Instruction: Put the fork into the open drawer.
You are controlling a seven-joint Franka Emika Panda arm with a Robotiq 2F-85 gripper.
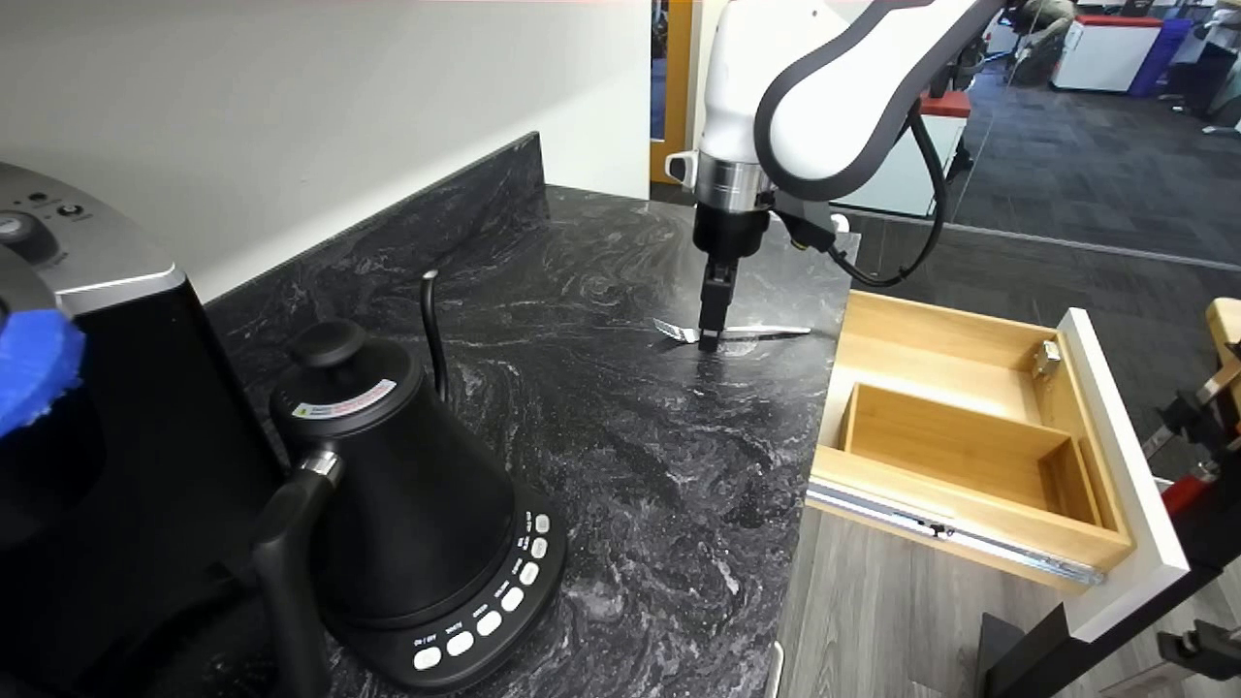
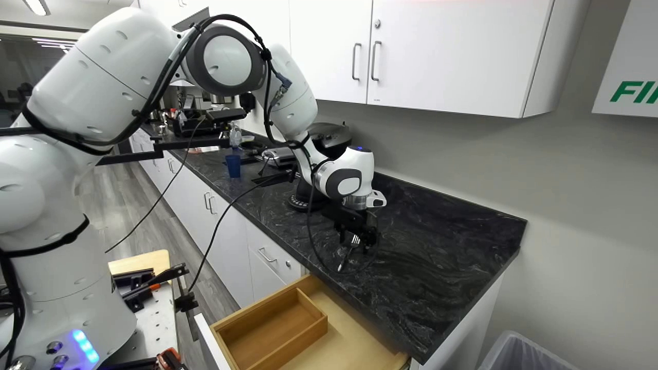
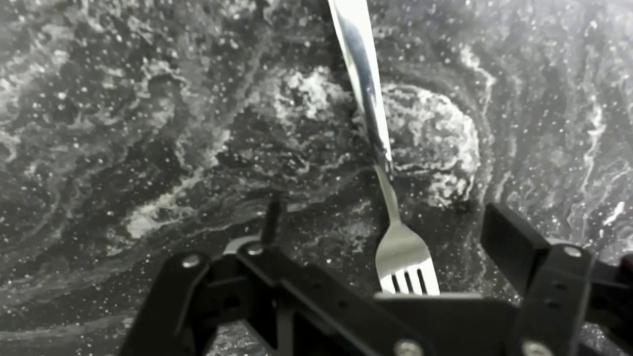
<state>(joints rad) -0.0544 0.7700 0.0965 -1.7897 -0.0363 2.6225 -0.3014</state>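
Black fingers (image 3: 514, 242) of the gripper (image 3: 385, 225) stand wide apart in the wrist view, one at the left side and one at the right side. Between them lies the silver fork (image 3: 380, 143), with a visible gap on both sides, so nothing is held. Whether the fingertips touch the surface below, I cannot tell.

In an exterior view, at the far left, stands an appliance (image 1: 160, 407) with a rounded silver top and a black body. Next comes a matt black kettle (image 1: 407, 485), with a round knob on its lid and a thin curved spout. Its base (image 1: 509, 625) carries a row of pale oval buttons. Further to the right, the fork lies on the dark countertop (image 1: 620, 465), its tines to the left and its smooth, shiny handle to the right; the gripper points down over it from the white arm (image 1: 824, 126). To the right of the countertop's edge is the open drawer (image 1: 955, 334), a shallow box of light wood with a white front panel and a metal rail; a smaller wooden box (image 1: 970, 441) sits inside it.

The countertop is black with white swirling veins, and a low strip (image 1: 465, 208) of the same pattern stands along the pale wall (image 1: 291, 97). Far at the right, dark carpet (image 1: 1115, 174) covers the floor, where a white cabinet (image 1: 1105, 58) has a red top.
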